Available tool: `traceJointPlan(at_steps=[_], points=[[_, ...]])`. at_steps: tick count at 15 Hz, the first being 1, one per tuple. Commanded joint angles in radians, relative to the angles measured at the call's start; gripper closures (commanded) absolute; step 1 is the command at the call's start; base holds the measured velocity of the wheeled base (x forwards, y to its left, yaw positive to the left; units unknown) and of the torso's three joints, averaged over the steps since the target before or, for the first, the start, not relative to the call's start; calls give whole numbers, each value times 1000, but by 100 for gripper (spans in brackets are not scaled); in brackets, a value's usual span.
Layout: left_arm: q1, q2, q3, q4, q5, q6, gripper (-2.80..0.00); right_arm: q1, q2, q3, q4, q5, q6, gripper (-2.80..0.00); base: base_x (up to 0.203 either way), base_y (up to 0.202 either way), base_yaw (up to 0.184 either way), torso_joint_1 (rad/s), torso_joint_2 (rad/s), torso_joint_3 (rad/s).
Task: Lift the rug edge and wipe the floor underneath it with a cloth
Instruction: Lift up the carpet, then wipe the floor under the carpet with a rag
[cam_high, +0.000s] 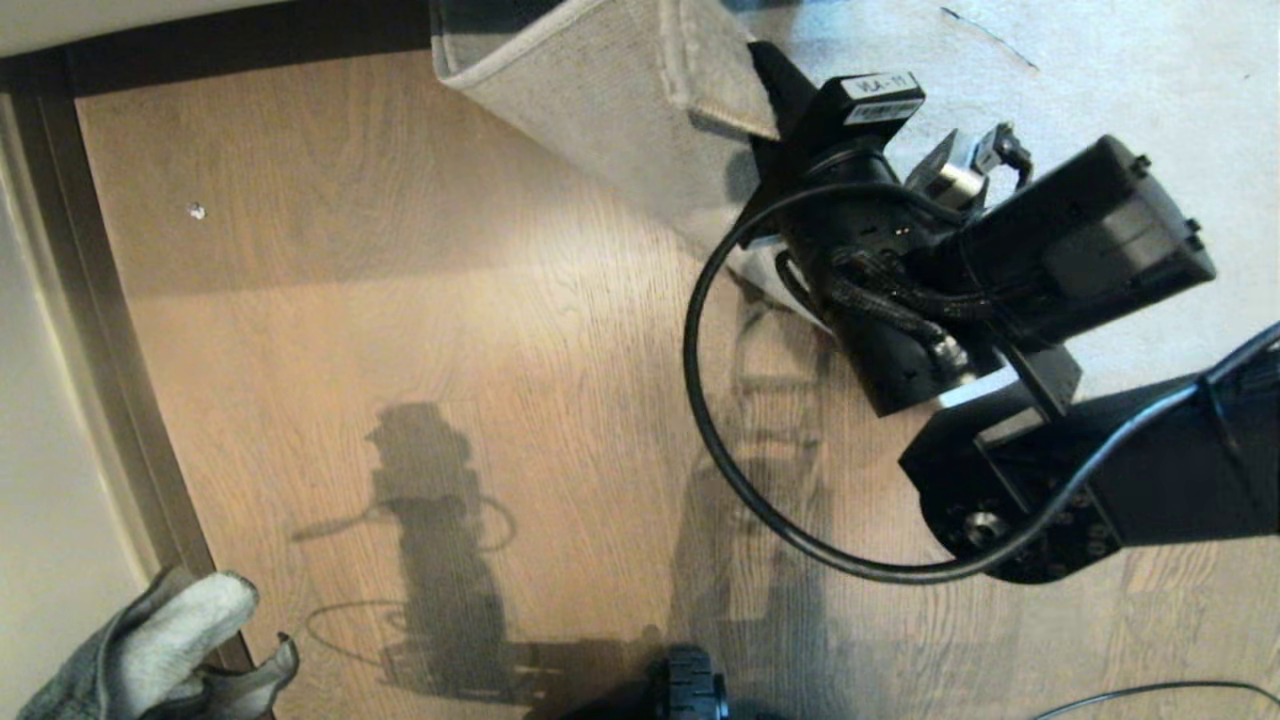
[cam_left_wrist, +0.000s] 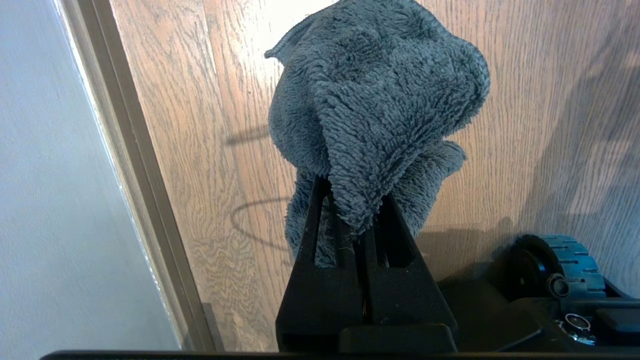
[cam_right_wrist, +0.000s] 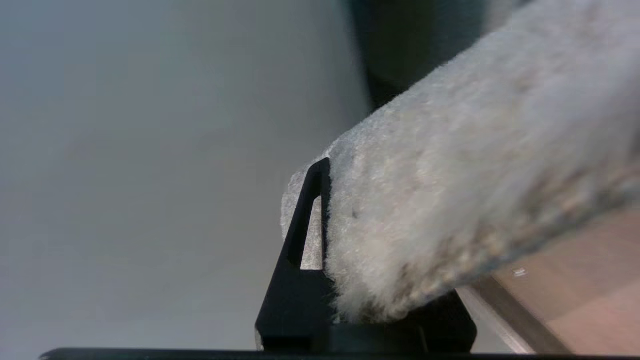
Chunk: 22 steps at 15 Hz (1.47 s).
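Observation:
The rug edge (cam_high: 620, 110) is lifted and folded back at the far middle of the head view, its pale underside facing me. My right gripper (cam_high: 762, 68) is shut on it, and in the right wrist view the fuzzy rug edge (cam_right_wrist: 450, 200) fills the right gripper (cam_right_wrist: 357, 205), hiding one finger. Bare brown floor (cam_high: 450, 300) lies below the raised flap. The grey cloth (cam_high: 150, 640) hangs at the near left. My left gripper (cam_left_wrist: 355, 200) is shut on the cloth (cam_left_wrist: 375, 100), which bunches above the floor (cam_left_wrist: 525, 125).
A dark baseboard strip (cam_high: 110, 350) and a pale wall run along the left. A small white speck (cam_high: 196, 211) lies on the planks. My base wheel (cam_high: 690, 690) and a thin cable (cam_high: 1150, 690) sit at the near edge. The flat rug (cam_high: 1100, 80) covers the far right.

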Motion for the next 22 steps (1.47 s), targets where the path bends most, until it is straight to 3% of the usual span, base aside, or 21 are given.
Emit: traceJointPlan(at_steps=[1, 3, 22], points=[[0, 0, 0, 0, 0, 0, 0, 1, -30, 1, -21, 32, 13, 0, 0, 0, 0, 0, 0, 0], [0, 0, 0, 0, 1, 0, 0, 1, -40, 0, -3, 60, 14, 0, 0, 0, 0, 0, 0, 0], [0, 0, 0, -2, -3, -2, 0, -2, -58, 17, -4, 60, 48, 0, 0, 0, 0, 0, 0, 0]])
